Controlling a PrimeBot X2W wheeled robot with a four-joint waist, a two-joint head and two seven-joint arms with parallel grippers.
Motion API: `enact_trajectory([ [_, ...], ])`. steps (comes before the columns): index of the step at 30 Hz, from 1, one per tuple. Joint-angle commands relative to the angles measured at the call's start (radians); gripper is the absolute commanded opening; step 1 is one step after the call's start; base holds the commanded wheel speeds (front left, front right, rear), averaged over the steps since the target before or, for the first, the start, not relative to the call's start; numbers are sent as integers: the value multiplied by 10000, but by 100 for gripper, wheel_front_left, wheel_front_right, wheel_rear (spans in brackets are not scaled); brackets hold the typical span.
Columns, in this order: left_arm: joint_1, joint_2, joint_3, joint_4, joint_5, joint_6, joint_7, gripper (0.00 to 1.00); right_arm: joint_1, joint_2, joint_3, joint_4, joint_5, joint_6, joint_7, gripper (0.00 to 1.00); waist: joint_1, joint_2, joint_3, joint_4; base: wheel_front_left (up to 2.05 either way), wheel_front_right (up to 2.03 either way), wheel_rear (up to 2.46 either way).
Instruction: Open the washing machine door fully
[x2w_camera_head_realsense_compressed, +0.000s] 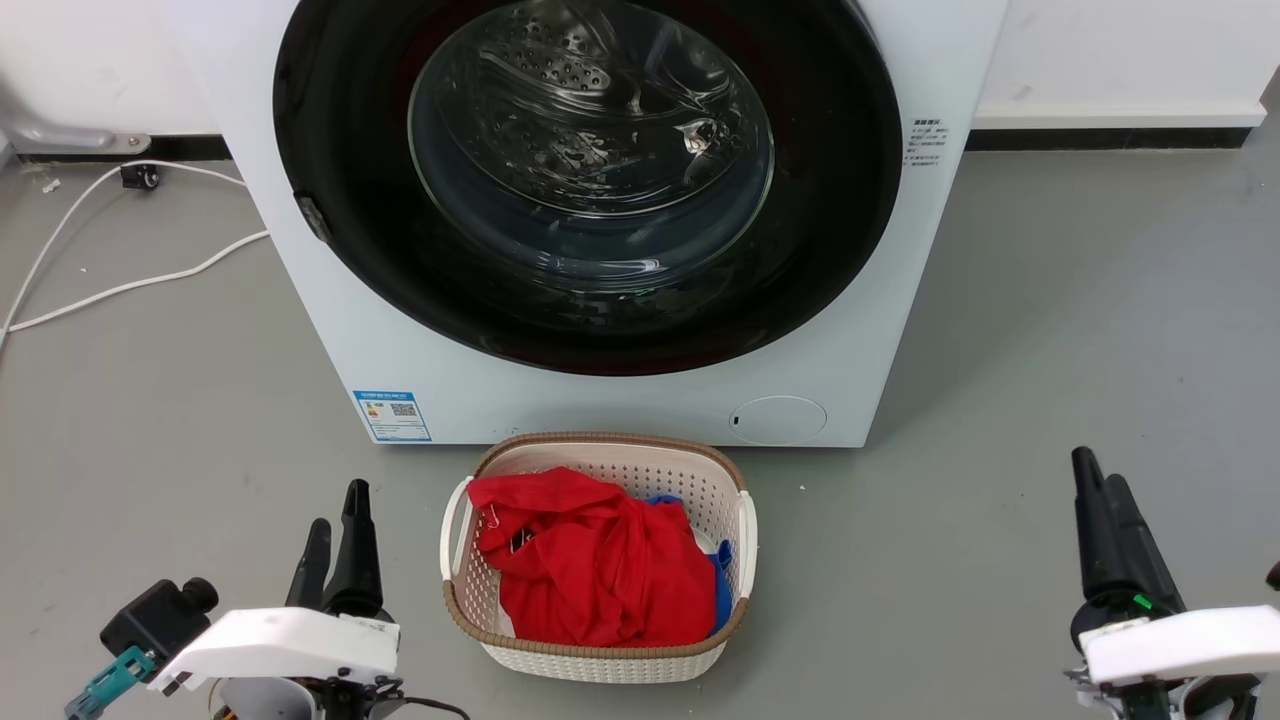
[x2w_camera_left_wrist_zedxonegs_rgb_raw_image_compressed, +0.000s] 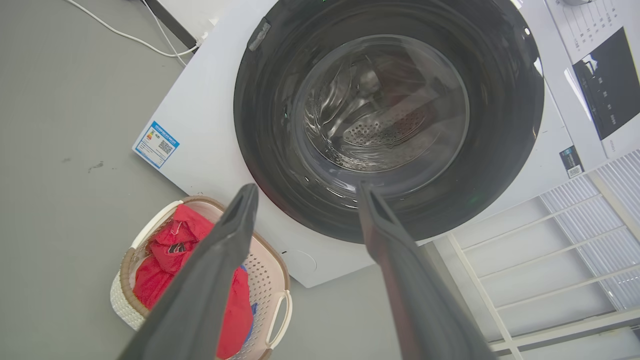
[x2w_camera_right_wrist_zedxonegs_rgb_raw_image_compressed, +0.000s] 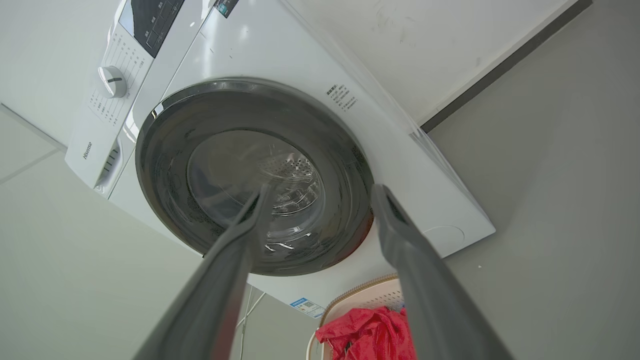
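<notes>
The washing machine door (x2w_camera_head_realsense_compressed: 590, 170) is a glossy black disc with a clear glass bowl, lying shut and flush against the white machine's front (x2w_camera_head_realsense_compressed: 620, 405). The steel drum shows through the glass. A small grey catch (x2w_camera_head_realsense_compressed: 312, 216) sits on the door's left rim. My left gripper (x2w_camera_head_realsense_compressed: 338, 508) rests open at the lower left, well short of the machine and touching nothing. My right gripper (x2w_camera_head_realsense_compressed: 1098, 468) stands open at the lower right, also apart from it. The door (x2w_camera_left_wrist_zedxonegs_rgb_raw_image_compressed: 390, 125) lies beyond the left gripper (x2w_camera_left_wrist_zedxonegs_rgb_raw_image_compressed: 306, 187) in the left wrist view, and the door (x2w_camera_right_wrist_zedxonegs_rgb_raw_image_compressed: 250, 175) beyond the right gripper (x2w_camera_right_wrist_zedxonegs_rgb_raw_image_compressed: 321, 189) in the right wrist view.
A cream laundry basket (x2w_camera_head_realsense_compressed: 600, 660) holding red cloth (x2w_camera_head_realsense_compressed: 590, 560) stands on the grey floor just before the machine, between my arms. White cables (x2w_camera_head_realsense_compressed: 130, 285) trail over the floor at the left. A white rack (x2w_camera_left_wrist_zedxonegs_rgb_raw_image_compressed: 550, 260) stands beside the machine.
</notes>
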Motion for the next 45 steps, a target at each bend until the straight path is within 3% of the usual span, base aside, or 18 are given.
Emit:
enact_trajectory([
  [1, -40, 94, -59, -236, 327, 83, -97, 100, -7, -39, 62, -249, -401, 18, -78, 100, 0, 0, -5, 0, 0, 0, 0],
  [16, 148, 518, -956, -646, 2342, 663, -597, 100, 462, -42, 312, -519, -3062, 20, -583, 100, 0, 0, -35, 36, 0, 0, 0],
  [45, 558, 626, -1692, -894, 5339, 965, -1384, 100, 1080, -46, 246, -1242, -5852, 22, -1362, 100, 0, 0, -90, 71, 0, 0, 0],
])
